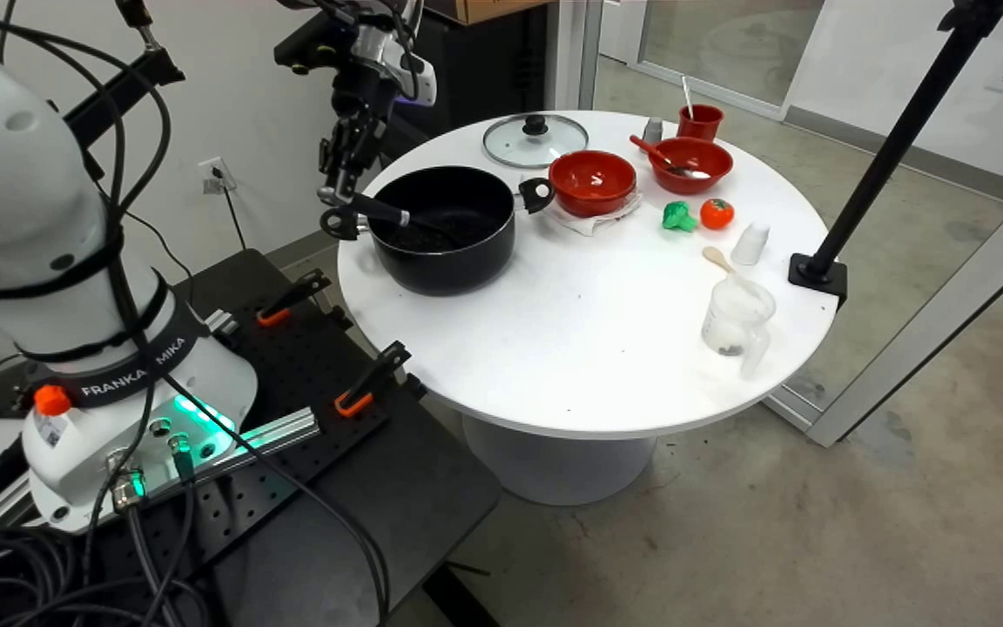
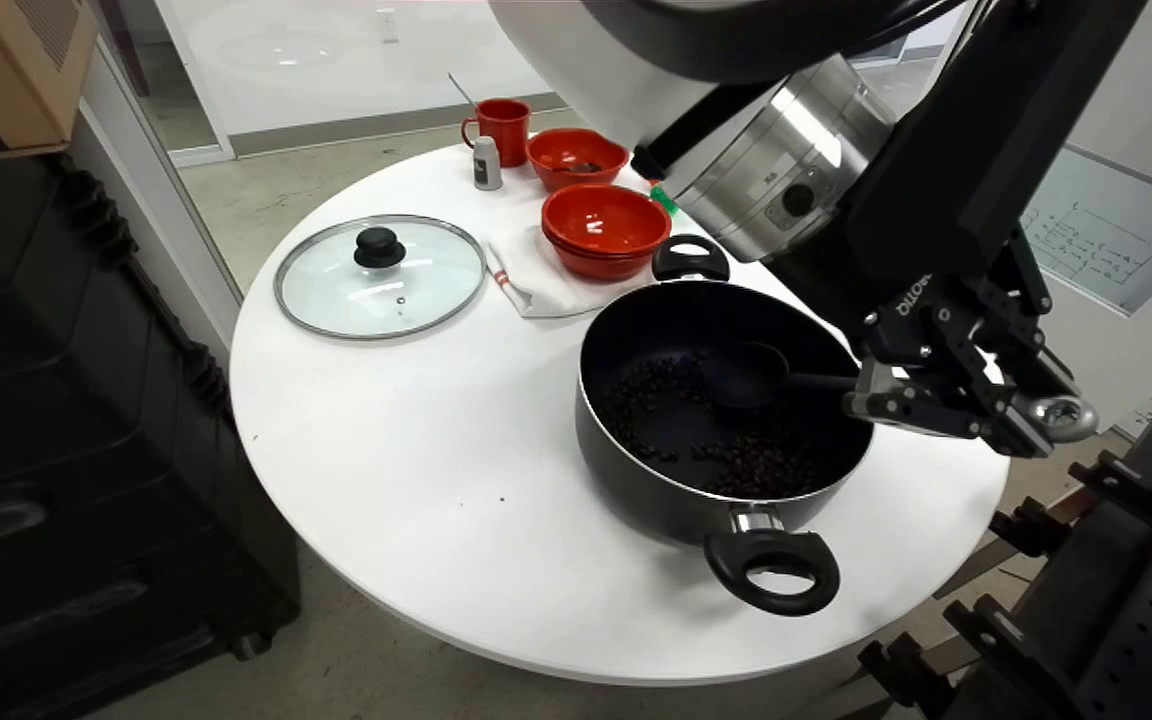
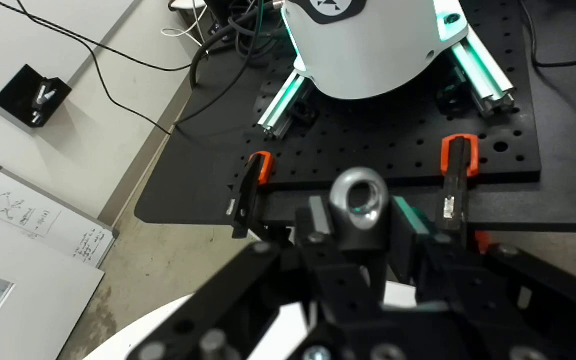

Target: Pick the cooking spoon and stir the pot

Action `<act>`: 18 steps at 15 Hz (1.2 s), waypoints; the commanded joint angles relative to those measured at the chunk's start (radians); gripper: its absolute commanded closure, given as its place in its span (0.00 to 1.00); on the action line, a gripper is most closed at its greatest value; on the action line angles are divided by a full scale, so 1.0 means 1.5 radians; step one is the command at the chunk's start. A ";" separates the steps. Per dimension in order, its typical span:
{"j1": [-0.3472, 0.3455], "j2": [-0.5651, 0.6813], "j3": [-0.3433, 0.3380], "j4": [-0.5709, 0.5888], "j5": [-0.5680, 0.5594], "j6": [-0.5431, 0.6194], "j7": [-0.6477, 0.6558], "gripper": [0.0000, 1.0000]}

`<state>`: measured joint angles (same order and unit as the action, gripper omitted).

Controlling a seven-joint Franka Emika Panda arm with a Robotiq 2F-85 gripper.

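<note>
The tool [image 3: 365, 218] grips the cooking spoon [image 2: 748, 374], its head inside the pot [image 2: 626, 487], so stirring seems in hand. Next should come a low sweep through the dark pieces [image 2: 758, 466]

"Look at that lane: open white table [image 1: 589, 348] all the way from the pot [image 1: 449, 272] to the clear jug [image 1: 735, 315]!"

"Tight by the red bowls [image 2: 604, 262], though; the pot's handle [image 2: 691, 267] sits just beside them."

"And into the pot?"

"Gripper [image 3: 364, 216] and black spoon [image 2: 746, 375] bar one side; opposite, it lies open from above, with bare table between it and the lid [image 2: 381, 278]."
</note>
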<state>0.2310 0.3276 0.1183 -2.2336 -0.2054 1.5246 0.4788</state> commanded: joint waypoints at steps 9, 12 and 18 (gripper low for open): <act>0.073 0.040 0.032 0.072 -0.023 0.010 0.026 0.92; 0.079 0.025 0.043 0.050 -0.018 0.013 0.010 0.92; 0.078 -0.009 0.068 -0.019 -0.007 -0.003 -0.047 0.92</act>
<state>0.3476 0.3642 0.2086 -2.1995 -0.2247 1.5382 0.4649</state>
